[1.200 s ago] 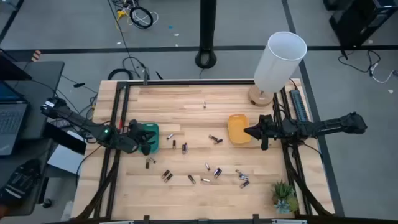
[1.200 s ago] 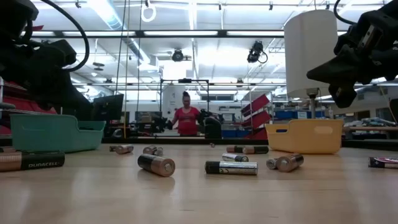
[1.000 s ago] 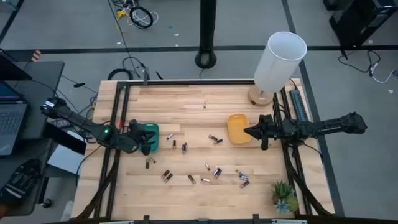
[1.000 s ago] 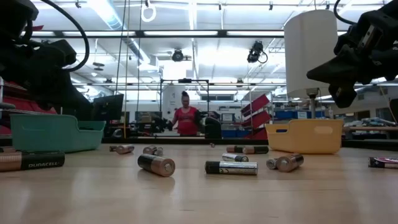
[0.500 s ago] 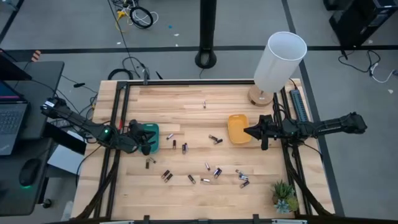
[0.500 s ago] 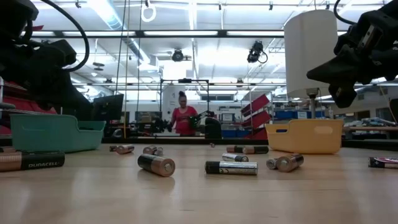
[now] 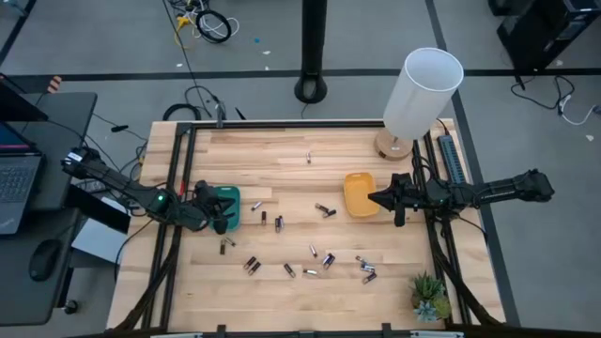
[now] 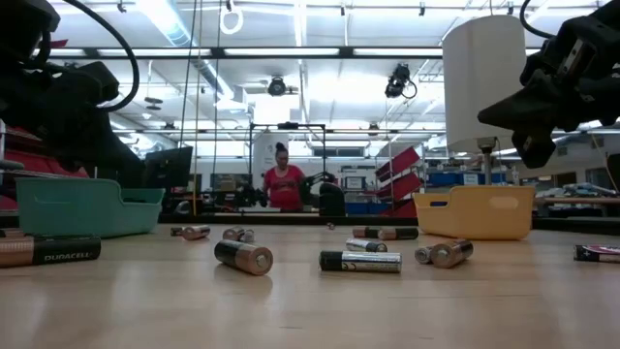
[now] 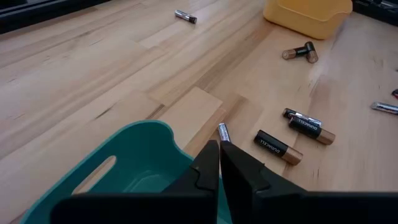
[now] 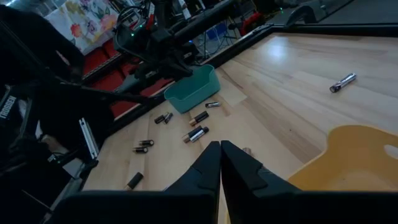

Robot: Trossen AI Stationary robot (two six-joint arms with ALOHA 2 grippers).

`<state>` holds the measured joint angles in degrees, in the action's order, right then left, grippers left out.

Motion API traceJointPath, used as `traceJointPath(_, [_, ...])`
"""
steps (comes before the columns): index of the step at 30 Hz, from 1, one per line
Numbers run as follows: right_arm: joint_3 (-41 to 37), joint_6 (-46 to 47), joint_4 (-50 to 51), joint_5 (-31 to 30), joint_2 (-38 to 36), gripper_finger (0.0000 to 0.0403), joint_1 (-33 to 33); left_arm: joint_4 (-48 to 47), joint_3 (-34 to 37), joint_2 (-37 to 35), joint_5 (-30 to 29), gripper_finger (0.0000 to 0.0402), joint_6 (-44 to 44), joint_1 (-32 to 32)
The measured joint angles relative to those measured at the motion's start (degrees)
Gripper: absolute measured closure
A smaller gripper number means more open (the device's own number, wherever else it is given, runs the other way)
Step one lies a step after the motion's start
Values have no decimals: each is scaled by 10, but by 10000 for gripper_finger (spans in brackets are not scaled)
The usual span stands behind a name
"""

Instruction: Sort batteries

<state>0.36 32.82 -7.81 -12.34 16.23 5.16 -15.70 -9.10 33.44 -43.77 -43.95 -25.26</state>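
High view is showing the batteries (image 7: 310,258) lying scattered on the tabletop (image 7: 282,164) between the green tray (image 7: 225,205) and the yellow tray (image 7: 360,193), mostly toward the near edge. The left claw (image 7: 220,222), fingers pressed together and empty, is hanging over the green tray's middle-right part, with one cell (image 7: 226,245) lying just near of it, closer than any cell is to the right claw (image 7: 378,199), which is also closed empty beside the yellow tray. That cell's long axis is running roughly near-to-far, slightly slanted, so I judge the left arm is better placed.
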Motion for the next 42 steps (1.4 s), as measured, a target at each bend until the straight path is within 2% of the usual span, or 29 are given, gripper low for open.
traceJointPath(27, [0, 0, 0, 0, 0, 382, 0, 5, 0, 0, -6, 374, -3, 0])
traceJointPath(35, [0, 0, 0, 0, 0, 382, 0, 182, 0, 14, -217, 374, -27, 1])
traceJointPath(37, [0, 0, 0, 0, 0, 382, 0, 213, 0, 14, -236, 374, -27, 1])
traceJointPath(42, [0, 0, 0, 0, 0, 382, 0, 286, 0, 14, -230, 374, -46, 1])
